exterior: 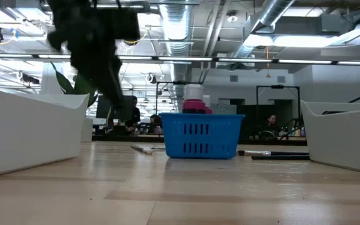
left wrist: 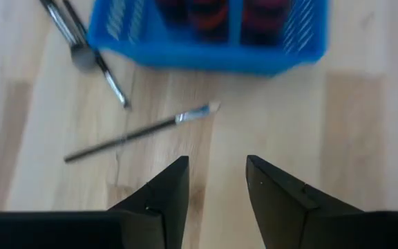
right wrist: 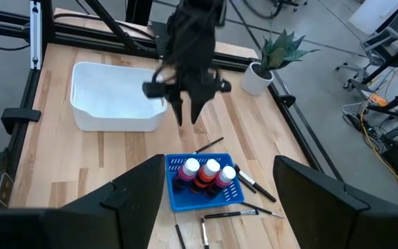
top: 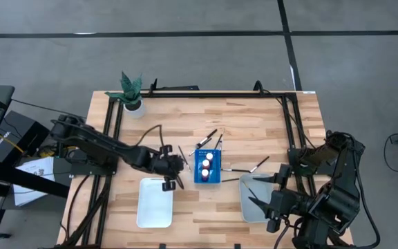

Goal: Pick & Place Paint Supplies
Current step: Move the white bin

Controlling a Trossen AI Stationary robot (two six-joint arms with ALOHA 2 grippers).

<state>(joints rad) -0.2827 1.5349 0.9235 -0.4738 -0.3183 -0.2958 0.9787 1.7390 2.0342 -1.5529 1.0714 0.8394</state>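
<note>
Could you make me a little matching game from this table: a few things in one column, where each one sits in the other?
Things:
1. paint bottles
2. potted plant
3. white tray
4. right gripper

Places:
A. far left corner of the table
B. over the grey tray
C. inside the blue rack
D. left of the blue rack, at the near edge

Pairs: 1-C, 2-A, 3-D, 4-B

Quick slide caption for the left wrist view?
Left hand, open and empty, hovers over a brush beside the blue basket.
</note>
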